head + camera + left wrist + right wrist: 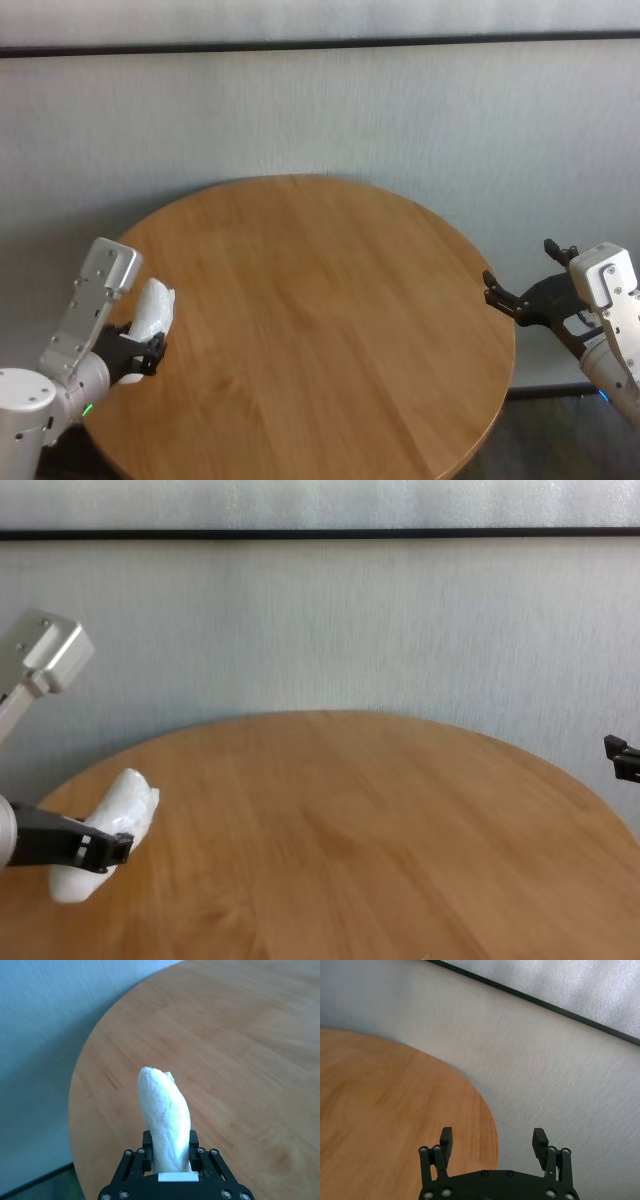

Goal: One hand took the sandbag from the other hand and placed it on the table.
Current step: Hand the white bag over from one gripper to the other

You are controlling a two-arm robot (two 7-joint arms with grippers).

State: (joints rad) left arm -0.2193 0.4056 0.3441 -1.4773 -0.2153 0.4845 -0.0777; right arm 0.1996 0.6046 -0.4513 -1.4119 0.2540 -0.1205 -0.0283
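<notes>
The white lumpy sandbag [155, 308] is clamped in my left gripper [143, 348], which is shut on its lower half above the left rim of the round wooden table [320, 300]. In the left wrist view the sandbag [165, 1115] sticks out past the black fingers [146, 1152], over the table [240, 1035]. The chest view shows the sandbag [115, 815] held just above the tabletop [350, 830]. My right gripper [520, 272] hovers at the table's right edge. It is open and empty, with a wide gap in the right wrist view [492, 1137].
A pale grey wall with a dark horizontal strip [320, 44] runs behind the table. Past the table's right rim [490, 1125] lies grey floor. Nothing else lies on the wood top.
</notes>
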